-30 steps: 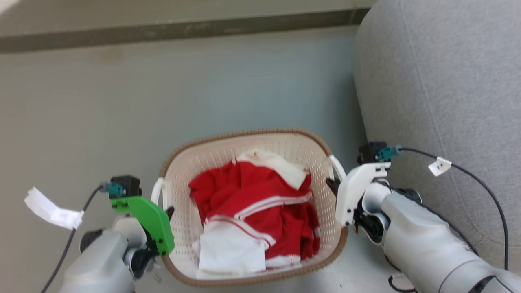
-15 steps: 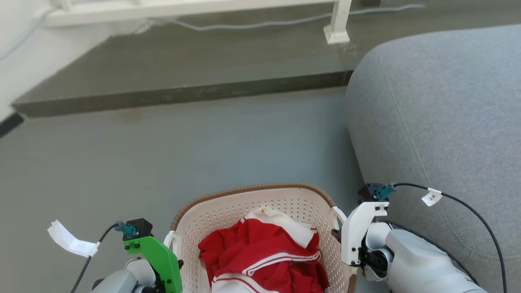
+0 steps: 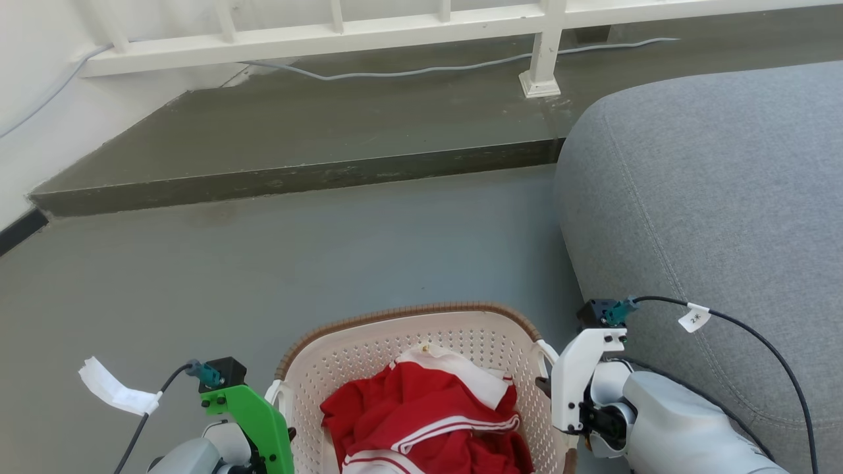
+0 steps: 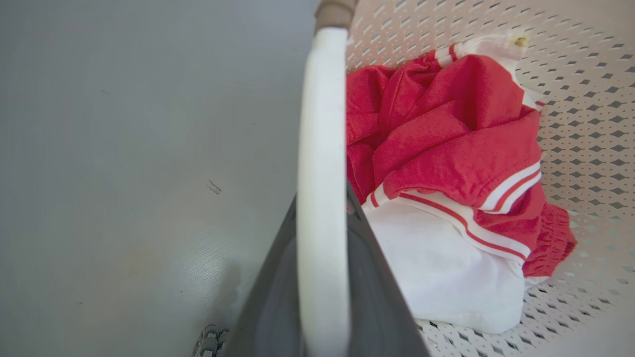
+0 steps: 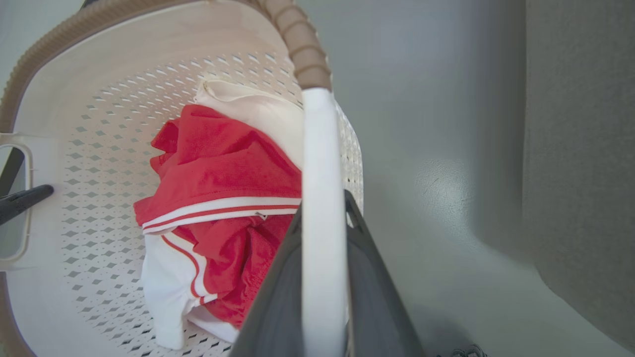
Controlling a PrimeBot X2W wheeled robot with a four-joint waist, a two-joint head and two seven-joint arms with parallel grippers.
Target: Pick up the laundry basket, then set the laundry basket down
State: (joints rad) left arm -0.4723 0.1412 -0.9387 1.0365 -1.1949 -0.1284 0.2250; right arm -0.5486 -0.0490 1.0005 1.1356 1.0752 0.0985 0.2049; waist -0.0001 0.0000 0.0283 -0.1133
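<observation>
Nearest to us, the left gripper [image 4: 322, 213] was pinching the laundry basket [image 3: 461, 332] by its left handle [image 4: 322, 124], one dark finger pressed on each side of the white bar. The right gripper [image 5: 322, 208] was clamped the same way on the right handle [image 5: 320, 148], a finger on either side of it. In the right wrist view a dark fingertip [image 5: 25, 198] of the left gripper poked through the opening of the far handle.

The basket hung between the two grippers at the bottom of the head view, over the grey floor [image 3: 263, 263] and just beside the grey sofa [image 3: 711, 197] on its right (we could not tell whether its base touched the floor). Inside lay crumpled red clothes [image 3: 421, 415] with white stripes, on top of a white piece [image 4: 446, 277].

Beyond the basket the floor ran to a darker raised step [image 3: 296, 131]. A pale cable [image 3: 428, 66] trailed across the step, and behind it stood a white railing [image 3: 395, 29], one post [image 3: 543, 59] resting on the step.
</observation>
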